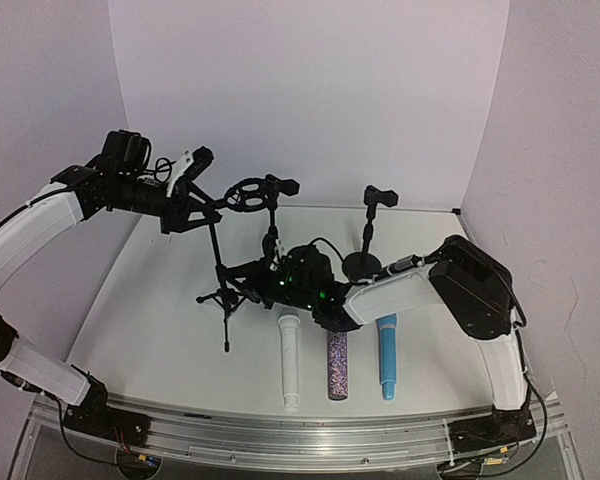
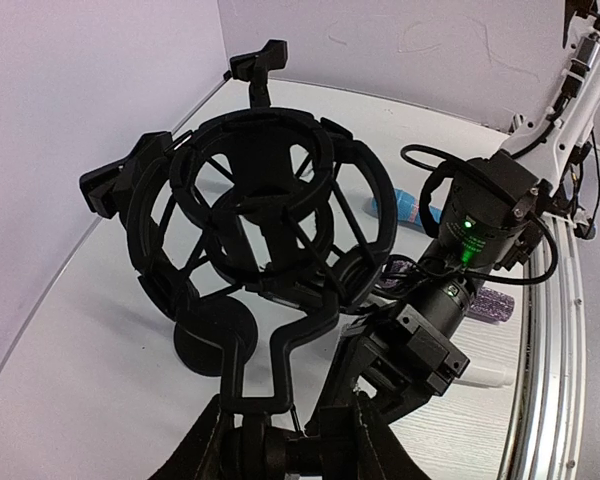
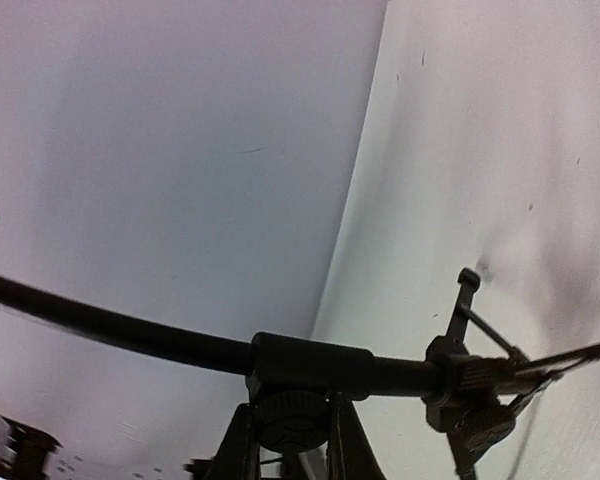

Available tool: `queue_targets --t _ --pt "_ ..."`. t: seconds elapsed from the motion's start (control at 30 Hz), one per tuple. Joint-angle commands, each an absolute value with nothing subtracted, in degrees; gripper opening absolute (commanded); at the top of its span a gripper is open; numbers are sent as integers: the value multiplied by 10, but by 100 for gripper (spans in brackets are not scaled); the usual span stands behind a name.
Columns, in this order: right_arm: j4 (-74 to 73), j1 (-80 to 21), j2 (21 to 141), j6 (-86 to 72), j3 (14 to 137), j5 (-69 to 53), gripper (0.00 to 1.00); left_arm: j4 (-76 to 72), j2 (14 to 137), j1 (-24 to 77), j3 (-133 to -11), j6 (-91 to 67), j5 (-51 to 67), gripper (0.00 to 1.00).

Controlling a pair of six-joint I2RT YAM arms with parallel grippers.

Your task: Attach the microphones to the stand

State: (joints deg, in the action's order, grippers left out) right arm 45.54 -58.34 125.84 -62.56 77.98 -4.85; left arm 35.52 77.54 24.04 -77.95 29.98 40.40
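Three microphones (image 1: 337, 365), three stands (image 1: 223, 290), left end effector (image 2: 290, 445) gripping shock mount (image 2: 265, 210), right end effector (image 3: 292, 445) clamping pole (image 3: 130, 335)

Glittery purple microphone (image 1: 337, 366), smooth white microphone (image 1: 290, 362), matt black stand (image 1: 219, 265).

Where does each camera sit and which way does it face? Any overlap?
Top external: above and behind the bases, looking down over the table; both arms show, left jaws up by the shock mount, right jaws low on the stand.
Left wrist: on the left arm, looking down through the shock mount at the table; own jaws at the bottom edge, right arm beyond.
Right wrist: low, facing sideways at the wall and table top; own jaws flank the stand's pole.
Shared: top and left wrist show the shock mount, blue microphone, purple microphone.
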Motion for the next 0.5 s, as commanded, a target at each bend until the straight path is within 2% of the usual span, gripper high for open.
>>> queue_targets --t 0.0,0.2,0.47 --pt "480 -571 1302 -998 823 -19 0 322 750 240 -784 303 430 0" --pt "492 -586 1318 -1176 818 55 0 328 751 240 -788 302 431 0" --pt "493 -604 1306 -1274 810 127 0 329 752 240 -788 297 430 0"
